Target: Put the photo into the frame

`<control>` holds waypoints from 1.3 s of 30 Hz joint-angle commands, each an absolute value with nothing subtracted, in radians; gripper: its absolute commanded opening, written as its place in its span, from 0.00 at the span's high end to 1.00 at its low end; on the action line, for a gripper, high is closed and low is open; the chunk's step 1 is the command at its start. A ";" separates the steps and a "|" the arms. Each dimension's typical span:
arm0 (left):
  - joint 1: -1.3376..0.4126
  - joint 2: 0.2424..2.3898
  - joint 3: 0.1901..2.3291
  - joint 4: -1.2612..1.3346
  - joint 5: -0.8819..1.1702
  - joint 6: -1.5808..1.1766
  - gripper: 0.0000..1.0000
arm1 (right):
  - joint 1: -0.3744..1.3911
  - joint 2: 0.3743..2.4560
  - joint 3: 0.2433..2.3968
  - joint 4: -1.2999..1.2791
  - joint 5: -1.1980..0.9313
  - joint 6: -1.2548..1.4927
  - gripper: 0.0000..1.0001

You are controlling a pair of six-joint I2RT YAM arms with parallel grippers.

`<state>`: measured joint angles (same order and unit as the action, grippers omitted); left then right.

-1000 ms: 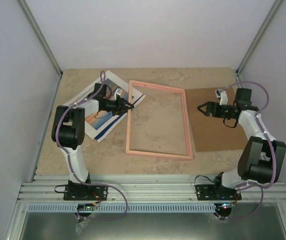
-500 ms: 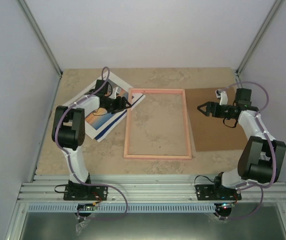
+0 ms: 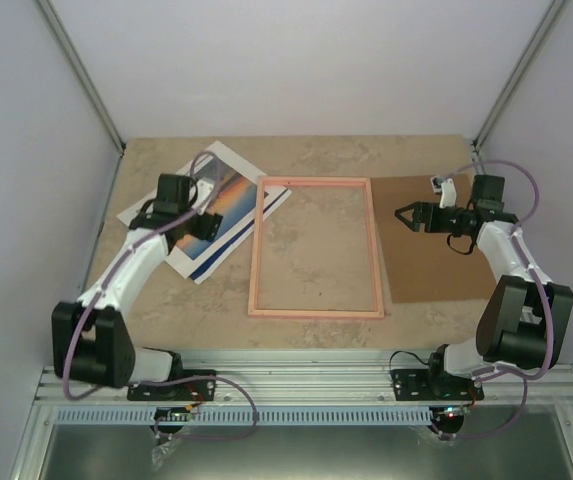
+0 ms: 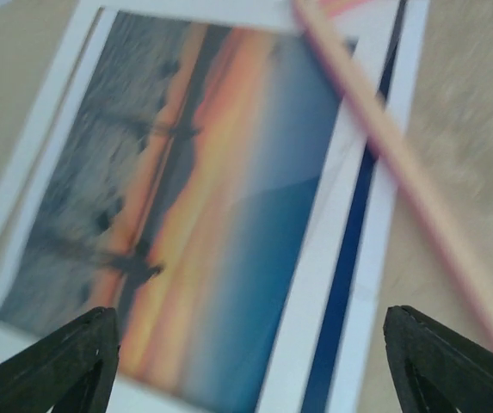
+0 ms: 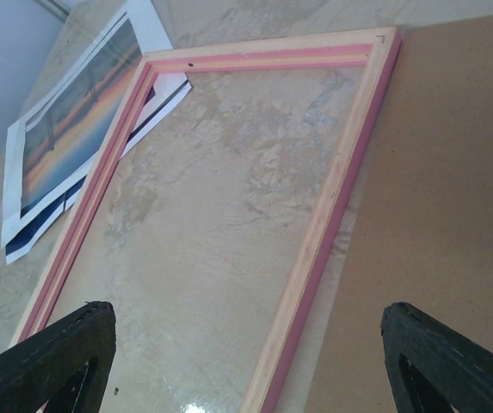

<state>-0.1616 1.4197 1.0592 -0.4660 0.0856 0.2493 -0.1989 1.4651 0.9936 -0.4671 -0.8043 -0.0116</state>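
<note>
My left claw (image 4: 244, 354) hangs spread above the photo (image 4: 186, 189); it looks like light, floppy paper, so I'd pinch its white border gently.

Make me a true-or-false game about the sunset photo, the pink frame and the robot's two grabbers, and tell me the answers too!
1. The photo lies inside the frame. False: it lies to the frame's left, with only one corner tucked under the frame's rail.
2. The left gripper is open above the photo. True.
3. The right gripper is holding the brown cardboard sheet. False: it is open above the cardboard sheet and holds nothing.
4. The frame lies flat on the table, between the photo and the cardboard sheet. True.
</note>
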 commanded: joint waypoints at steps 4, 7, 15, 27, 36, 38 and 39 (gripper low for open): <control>-0.131 1.200 0.764 -0.427 -0.248 0.703 0.13 | -0.171 1.437 1.002 -0.405 -0.824 -0.035 0.15; -0.131 1.135 0.655 -0.365 -0.313 0.795 0.13 | -0.163 1.437 0.995 -0.386 -0.829 -0.023 0.15; -0.130 1.153 0.544 -0.225 -0.394 0.889 0.17 | -0.160 1.439 0.975 -0.362 -0.835 -0.009 0.15; -0.166 1.309 0.470 -0.009 -0.445 0.964 0.18 | -0.160 1.449 0.974 -0.357 -0.825 -0.009 0.15; -0.183 1.376 0.356 0.240 -0.544 1.045 0.26 | -0.160 1.462 0.973 -0.348 -0.817 -0.004 0.16; -0.187 1.393 0.343 0.283 -0.555 1.060 0.29 | -0.160 1.462 0.973 -0.347 -0.815 -0.003 0.16; -0.188 1.401 0.337 0.308 -0.559 1.068 0.31 | -0.160 1.461 0.973 -0.346 -0.814 -0.003 0.16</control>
